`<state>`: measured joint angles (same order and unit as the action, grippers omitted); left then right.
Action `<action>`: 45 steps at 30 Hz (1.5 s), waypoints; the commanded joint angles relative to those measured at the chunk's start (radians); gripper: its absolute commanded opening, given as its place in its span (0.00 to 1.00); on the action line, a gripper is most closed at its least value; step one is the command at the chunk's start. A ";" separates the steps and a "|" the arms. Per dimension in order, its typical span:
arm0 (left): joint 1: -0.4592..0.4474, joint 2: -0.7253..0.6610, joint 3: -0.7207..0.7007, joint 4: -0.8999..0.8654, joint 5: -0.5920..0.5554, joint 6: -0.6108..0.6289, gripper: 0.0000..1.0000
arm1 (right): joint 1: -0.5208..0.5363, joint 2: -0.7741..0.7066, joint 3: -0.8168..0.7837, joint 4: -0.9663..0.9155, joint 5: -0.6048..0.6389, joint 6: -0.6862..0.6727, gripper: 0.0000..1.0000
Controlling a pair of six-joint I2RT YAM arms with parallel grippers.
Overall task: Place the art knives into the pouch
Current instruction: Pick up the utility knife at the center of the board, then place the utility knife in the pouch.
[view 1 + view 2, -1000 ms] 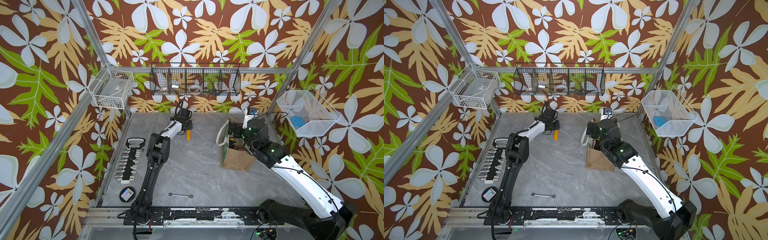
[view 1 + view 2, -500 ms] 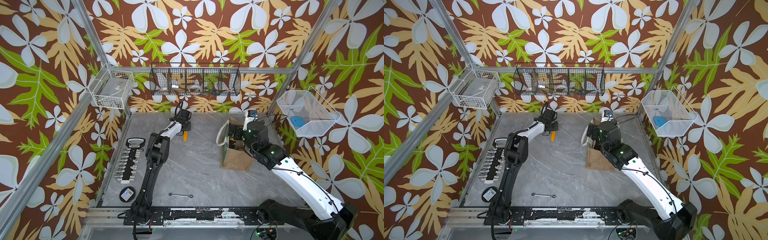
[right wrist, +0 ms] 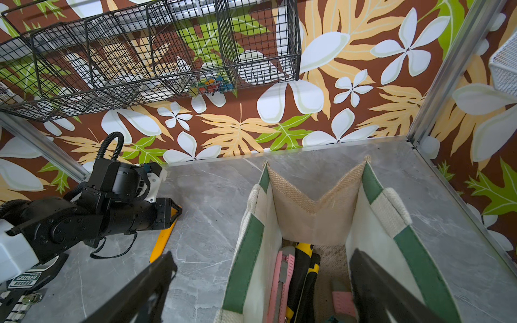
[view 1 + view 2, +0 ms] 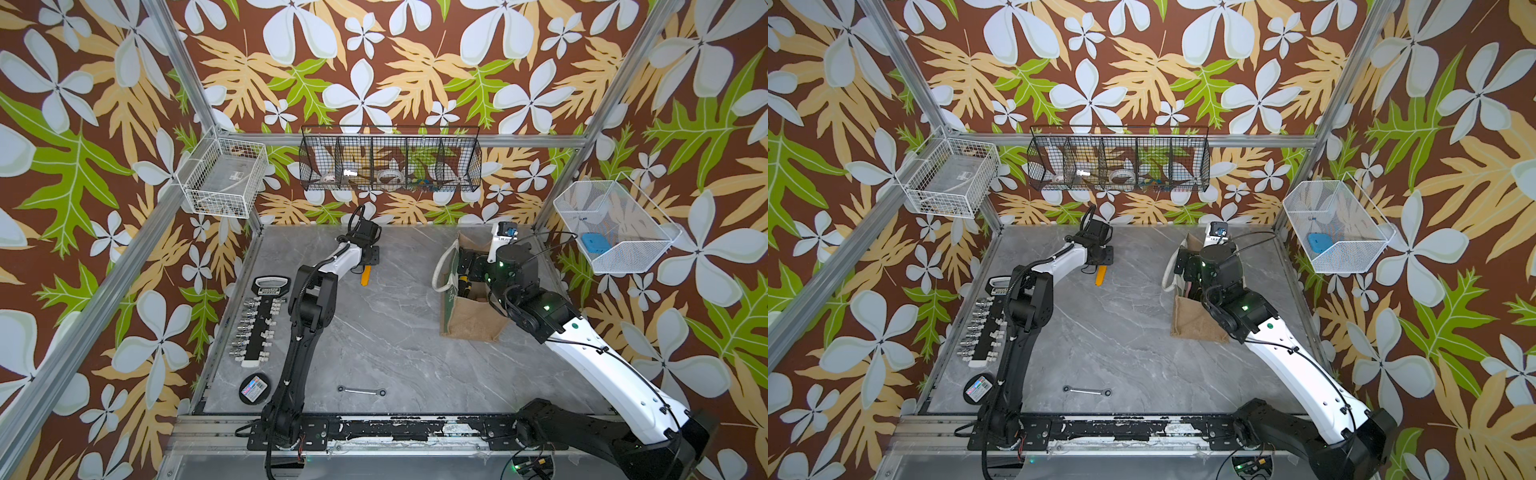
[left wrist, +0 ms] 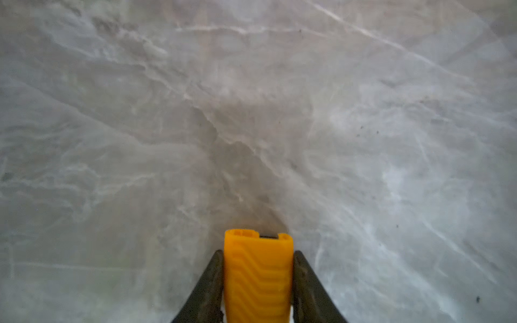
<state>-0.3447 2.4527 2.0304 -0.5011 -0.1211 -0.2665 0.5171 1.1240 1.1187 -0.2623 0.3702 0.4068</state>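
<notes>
The left pincer [image 5: 258, 253] pinches the art knife [image 5: 258, 282], mostly cut off; the right pincer [image 3: 261, 256] spread over the pouch [image 3: 316, 218]

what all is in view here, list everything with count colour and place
table: one, grey marble
art knife: one, yellow, far middle, gripped
pouch: one, tan and green, far right table
cutters: several, pink and yellow-black, inside pouch
wrench: one, silver, near table edge
socket rack: one, black, table's left edge
round tin: one, black, near-left corner
wire basket: one, black, back wall
grid basket: one, white, left post
mesh basket: one, white, right wall
left end effector: one, black, shut on art knife
right end effector: one, black, open, straddling pouch wall
</notes>
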 commanded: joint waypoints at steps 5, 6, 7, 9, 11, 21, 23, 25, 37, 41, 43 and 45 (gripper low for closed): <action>0.000 -0.082 -0.069 -0.049 0.036 -0.006 0.32 | 0.000 0.015 -0.010 0.021 -0.017 0.013 0.97; 0.002 -0.089 -0.075 -0.050 0.039 -0.008 0.32 | 0.000 0.019 -0.010 0.020 -0.018 0.014 0.97; 0.001 -0.100 -0.082 -0.047 0.041 -0.009 0.32 | 0.000 0.021 -0.009 0.021 -0.022 0.015 0.97; 0.000 -0.119 -0.100 -0.042 0.046 -0.011 0.32 | 0.000 0.028 -0.005 0.021 -0.029 0.017 0.97; 0.001 -0.136 -0.108 -0.049 0.066 -0.014 0.32 | 0.000 0.035 -0.003 0.024 -0.035 0.025 0.97; 0.001 -0.273 -0.223 -0.023 0.150 -0.041 0.30 | 0.000 0.118 0.052 0.034 -0.101 0.053 0.97; -0.002 -0.303 -0.238 -0.029 0.148 -0.040 0.30 | 0.001 0.120 0.049 0.040 -0.102 0.056 0.97; -0.006 -0.335 -0.255 -0.023 0.144 -0.042 0.30 | 0.000 0.123 0.047 0.045 -0.099 0.056 0.97; -0.073 -0.465 -0.232 -0.043 0.170 -0.046 0.28 | 0.001 0.139 0.072 0.051 -0.098 0.039 0.97; -0.123 -0.497 -0.155 -0.116 0.184 -0.042 0.27 | -0.001 0.128 0.066 0.054 -0.084 0.040 0.97; -0.162 -0.520 -0.108 -0.140 0.181 -0.035 0.27 | 0.001 0.116 0.060 0.048 -0.061 0.039 0.97; -0.197 -0.538 -0.073 -0.143 0.194 -0.034 0.27 | 0.000 0.102 0.050 0.045 -0.028 0.040 0.96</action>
<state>-0.5121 1.9369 1.9228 -0.6155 0.0536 -0.3126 0.5171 1.2388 1.1751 -0.2245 0.2909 0.4507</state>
